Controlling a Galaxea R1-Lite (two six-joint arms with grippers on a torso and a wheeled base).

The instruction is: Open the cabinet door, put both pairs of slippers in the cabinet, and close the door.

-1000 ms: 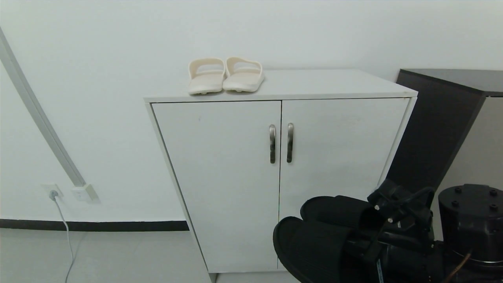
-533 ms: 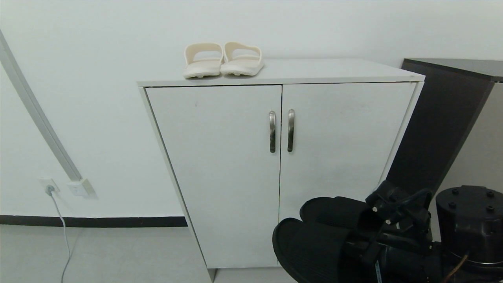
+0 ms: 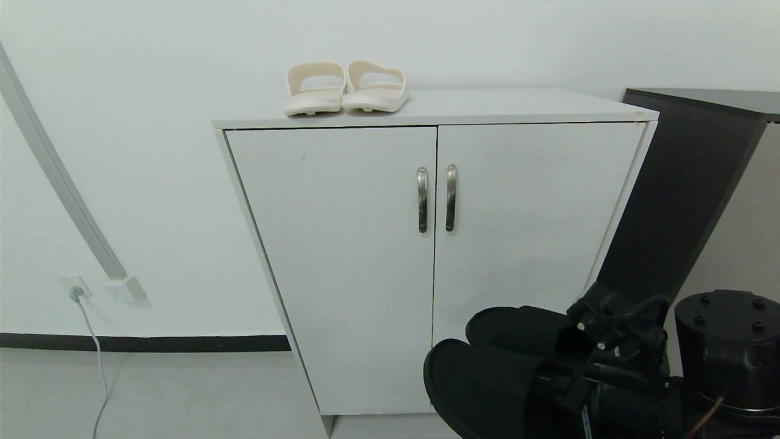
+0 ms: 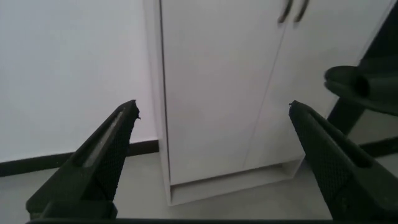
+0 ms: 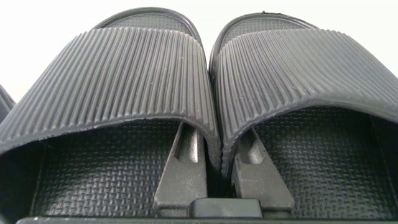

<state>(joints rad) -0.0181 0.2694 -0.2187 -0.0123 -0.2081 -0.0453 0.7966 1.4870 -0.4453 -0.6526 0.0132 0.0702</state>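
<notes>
black slippers (image 3: 487,378): i see the pair low before the right door (image 3: 530,231), inner walls clamped in my right pincer (image 5: 217,171) | cream slippers (image 3: 345,87): side by side on cabinet (image 3: 518,107) top, left end | left door (image 3: 341,256) and right door shut | left pincer (image 4: 212,112): fingers wide apart, facing the cabinet

Right gripper (image 5: 217,158), low on the robot's right, fingers (image 5: 181,177) clamped together on the paired black slippers (image 5: 124,68); left gripper (image 4: 214,155) facing forward, fingers (image 4: 102,155) spread wide apart.

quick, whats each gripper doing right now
left gripper: open, holding nothing
right gripper: shut on the black slippers
</notes>
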